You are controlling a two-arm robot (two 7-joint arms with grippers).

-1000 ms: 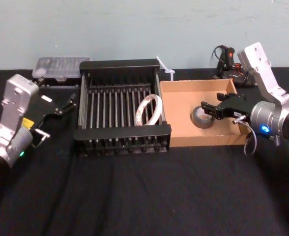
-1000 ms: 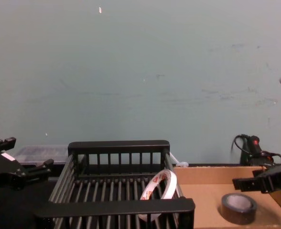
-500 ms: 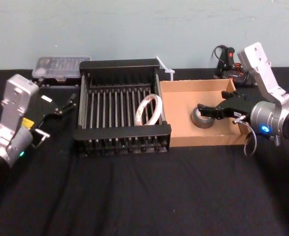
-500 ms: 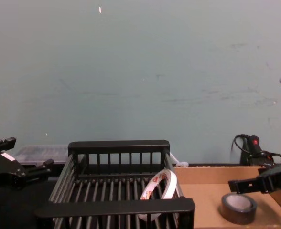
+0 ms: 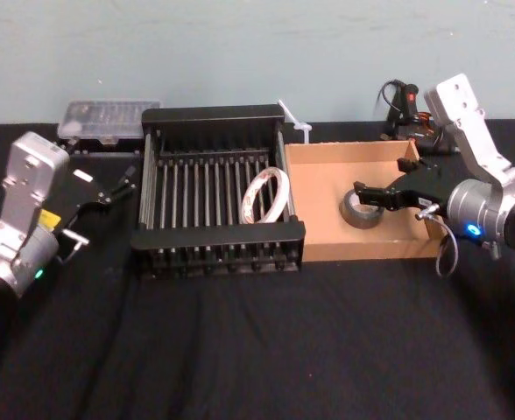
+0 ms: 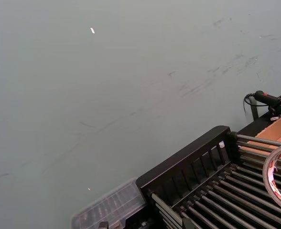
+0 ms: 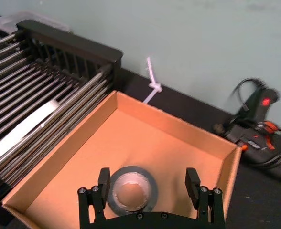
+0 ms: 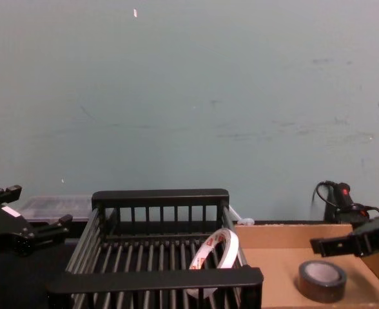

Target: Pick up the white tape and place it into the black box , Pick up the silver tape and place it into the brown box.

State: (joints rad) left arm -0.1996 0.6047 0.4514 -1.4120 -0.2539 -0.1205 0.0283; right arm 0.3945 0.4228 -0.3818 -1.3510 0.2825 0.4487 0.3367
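Silver tape [image 5: 360,210] flat in brown box [image 5: 323,179]; right gripper [image 5: 370,196] open above.

No legible text, label or number anywhere.

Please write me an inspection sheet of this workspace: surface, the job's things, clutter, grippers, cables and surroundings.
Surface: black cloth table.
Job's things: white tape leans on edge inside the black box; silver tape lies flat in the brown box.
Clutter: clear plastic case behind the left gripper; white zip tie behind the boxes.
Grippers: left gripper open, beside the black box; right gripper open, above the silver tape.
Cables: black tool with coiled cord at the back right.
Surroundings: pale green wall.
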